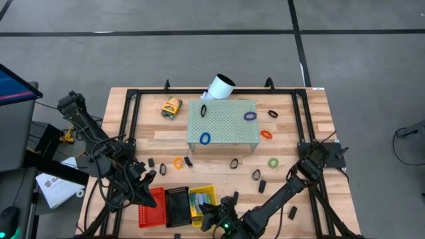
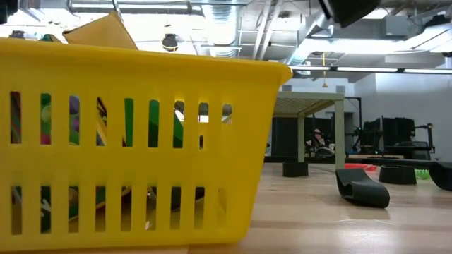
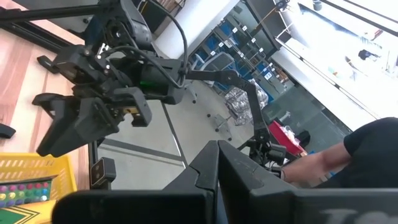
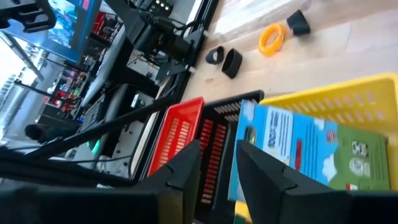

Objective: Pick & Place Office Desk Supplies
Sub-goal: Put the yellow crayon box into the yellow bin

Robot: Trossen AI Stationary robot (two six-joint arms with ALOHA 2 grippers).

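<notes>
In yellow basket (image 4: 348,102), crayon box (image 4: 298,155), beyond right jaws

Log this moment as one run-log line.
right gripper: open, above yellow basket | crayon box: in basket | left gripper: over red basket

Three baskets (image 1: 178,206) sit side by side at the desk's (image 1: 292,143) near edge. The perforated block (image 1: 223,124) lies centrally, loops (image 1: 205,139) on it; a small yellow-and-black object (image 1: 171,107) lies to its left.

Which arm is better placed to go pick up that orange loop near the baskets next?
Probably the left. The orange loop lies on the table's left half, close to the left gripper above the red basket. The right gripper, open, hangs over the yellow basket, farther away.
</notes>
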